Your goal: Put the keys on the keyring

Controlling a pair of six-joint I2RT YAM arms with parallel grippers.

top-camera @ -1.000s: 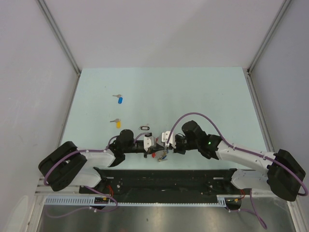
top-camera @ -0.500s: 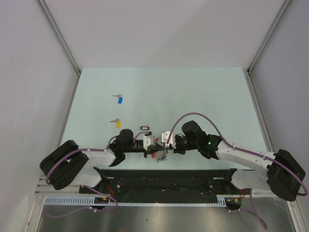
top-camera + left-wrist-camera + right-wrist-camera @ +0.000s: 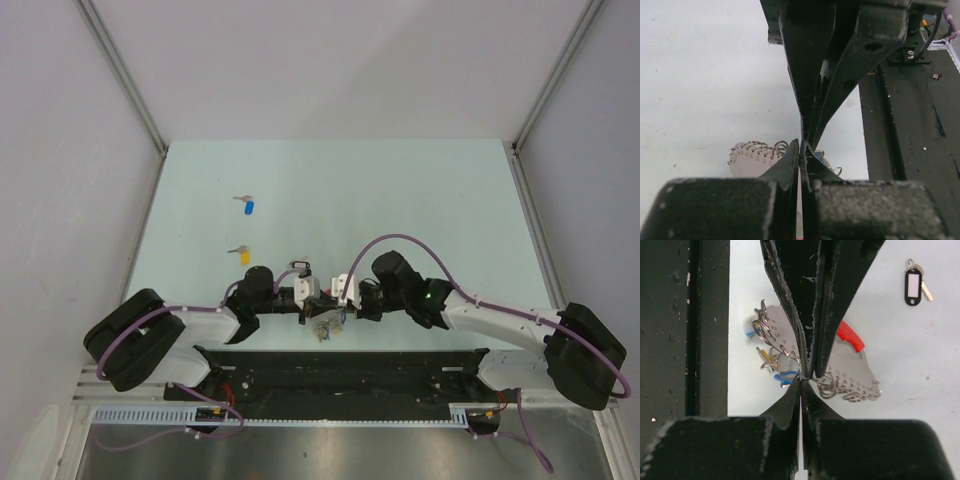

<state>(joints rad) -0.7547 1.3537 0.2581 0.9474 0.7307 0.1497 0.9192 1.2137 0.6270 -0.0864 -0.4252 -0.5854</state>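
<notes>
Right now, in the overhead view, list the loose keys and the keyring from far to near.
blue-headed key → yellow-headed key → black-tagged key → keyring

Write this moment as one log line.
left gripper: shut | right gripper: shut, tips meeting at keyring | blue key, yellow key, black-tagged key: loose

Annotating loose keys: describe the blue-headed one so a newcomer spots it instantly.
On the pale green table, look at the left half, beyond the left arm. Three loose keys lie there apart from each other; the blue-headed key is the farthest one, the yellow-headed and black-tagged keys lying nearer the arm.
</notes>
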